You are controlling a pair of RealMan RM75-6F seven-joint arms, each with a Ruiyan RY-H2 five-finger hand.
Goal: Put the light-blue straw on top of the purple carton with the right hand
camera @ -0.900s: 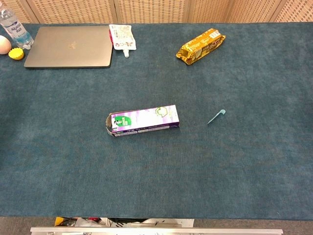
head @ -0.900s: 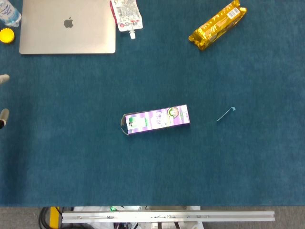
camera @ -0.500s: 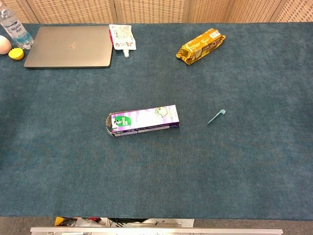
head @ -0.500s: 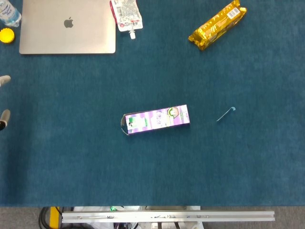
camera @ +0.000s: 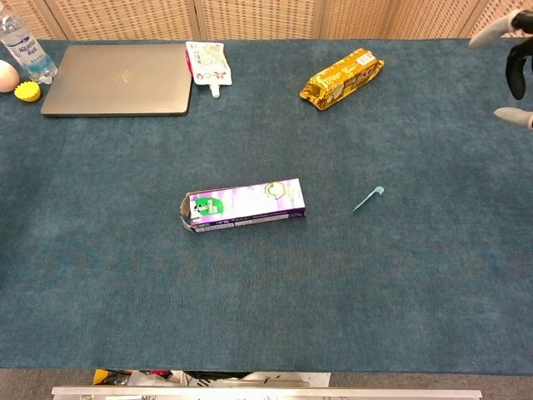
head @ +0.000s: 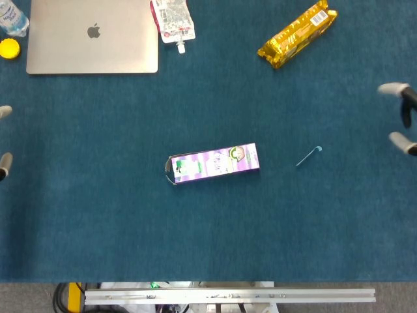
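Head view: one light-blue straw (head: 308,156), one purple carton (head: 213,163), one laptop (head: 92,36) on blue carpeted table (head: 130,228); right hand (head: 402,117) spread, empty; left hand (head: 4,137) state unclear

Closed laptop (head: 92,36) at far left; spouted pouch (head: 172,21) just beside it; water bottle (head: 12,17) and yellow cap (head: 9,47) left of it; gold snack packet (head: 297,34), far right.

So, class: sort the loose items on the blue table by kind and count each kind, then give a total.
Laptop: 1
Purple carton: 1
Light-blue straw: 1
Gold snack packet: 1
Spouted pouch: 1
Water bottle: 1
Yellow cap: 1
Egg-shaped item: 1
Total: 8
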